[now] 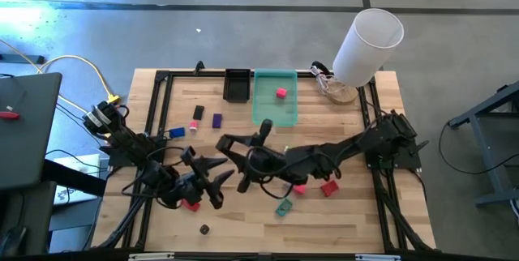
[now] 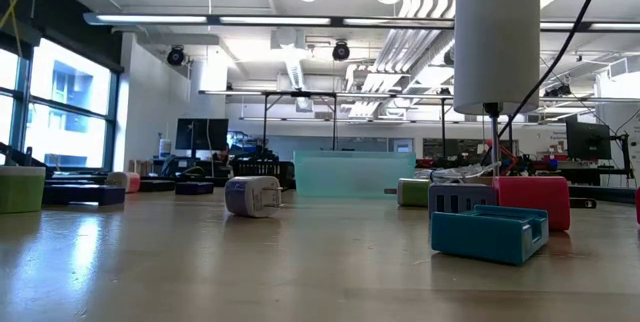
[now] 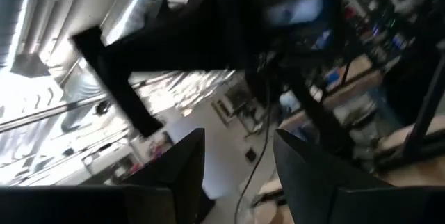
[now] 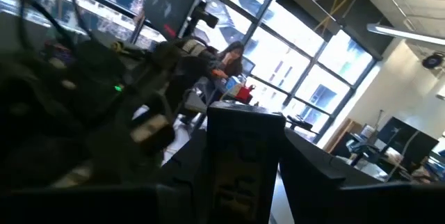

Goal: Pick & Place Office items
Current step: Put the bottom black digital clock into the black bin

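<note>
The office items lie scattered on the wooden table: a black piece (image 1: 198, 112), a purple one (image 1: 216, 120), a blue one (image 1: 177, 132), red blocks (image 1: 328, 186) (image 1: 191, 204), a teal block (image 1: 284, 207) and a pink piece (image 1: 280, 92) inside the green tray (image 1: 274, 107). My left gripper (image 1: 217, 172) (image 3: 240, 137) is open near the table's middle, high above it, and touches nothing. My right gripper (image 1: 235, 143) (image 4: 245, 132) reaches toward the table's left, with a black block between its fingers. My right gripper has a black rectangular block (image 4: 243, 168) with pale lettering pinched between its two fingers. The block stands upright in the gap. The fingers (image 4: 316, 175) lie about level and point toward the table's left side. The block is held high above the table.
A small black tray (image 1: 237, 85) stands beside the green tray at the far edge. A big white cylinder (image 1: 366, 46) stands at the far right corner over cables. The low view shows a white charger (image 2: 251, 195) and a green block (image 2: 412, 192). A black frame rims the table.
</note>
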`<state>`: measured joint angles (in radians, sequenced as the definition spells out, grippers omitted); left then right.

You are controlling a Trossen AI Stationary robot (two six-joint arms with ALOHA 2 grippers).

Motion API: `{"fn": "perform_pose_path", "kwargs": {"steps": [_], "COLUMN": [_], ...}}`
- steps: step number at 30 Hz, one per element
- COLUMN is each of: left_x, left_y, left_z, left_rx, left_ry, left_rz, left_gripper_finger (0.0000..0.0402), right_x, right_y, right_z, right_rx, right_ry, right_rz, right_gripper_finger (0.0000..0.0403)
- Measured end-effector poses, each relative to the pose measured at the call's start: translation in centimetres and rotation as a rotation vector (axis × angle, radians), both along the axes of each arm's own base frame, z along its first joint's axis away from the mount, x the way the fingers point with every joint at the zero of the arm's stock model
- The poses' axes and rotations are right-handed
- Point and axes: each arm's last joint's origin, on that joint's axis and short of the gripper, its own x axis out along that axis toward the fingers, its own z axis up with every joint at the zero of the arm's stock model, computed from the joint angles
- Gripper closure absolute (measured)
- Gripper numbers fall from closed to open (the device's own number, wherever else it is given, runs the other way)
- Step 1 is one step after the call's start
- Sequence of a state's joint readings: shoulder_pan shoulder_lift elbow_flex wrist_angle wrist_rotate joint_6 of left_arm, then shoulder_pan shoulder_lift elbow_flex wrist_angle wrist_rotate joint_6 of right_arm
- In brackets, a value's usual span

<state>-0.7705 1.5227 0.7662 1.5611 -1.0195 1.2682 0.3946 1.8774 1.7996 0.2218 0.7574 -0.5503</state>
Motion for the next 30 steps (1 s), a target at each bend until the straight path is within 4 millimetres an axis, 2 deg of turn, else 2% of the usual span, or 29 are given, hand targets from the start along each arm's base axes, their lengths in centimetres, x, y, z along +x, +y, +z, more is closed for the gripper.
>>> {"fn": "perform_pose_path", "kwargs": {"steps": [8,14,18,25,30], "left_x": [-0.1,-0.2,-0.1,0.7,0.9], "left_y": [0.3,0.7,1.8,3.0,3.1], "left_z": [-0.1,0.7,1.4,1.5,1.6], "left_rx": [-0.066,-0.051,-0.117,-0.145,-0.131], "left_ry": [0.051,-0.025,-0.070,-0.081,-0.124], "left_rz": [0.075,0.013,0.022,0.068,0.021], "left_gripper_finger": [0.0238,0.0238,0.0238,0.0238,0.0238], "right_x": [-0.1,-0.2,-0.2,-0.2,-0.2], "right_y": [0.3,0.4,0.4,0.5,0.4], "right_z": [0.0,0.0,0.0,0.0,0.0], "right_rx": [0.000,0.000,-0.003,-0.005,-0.007], "right_ry": [0.001,0.001,0.002,0.004,0.008], "right_rz": [0.005,0.008,0.003,0.012,0.011], "right_gripper_finger": [0.0276,0.0278,0.0277,0.0275,0.0280]}}
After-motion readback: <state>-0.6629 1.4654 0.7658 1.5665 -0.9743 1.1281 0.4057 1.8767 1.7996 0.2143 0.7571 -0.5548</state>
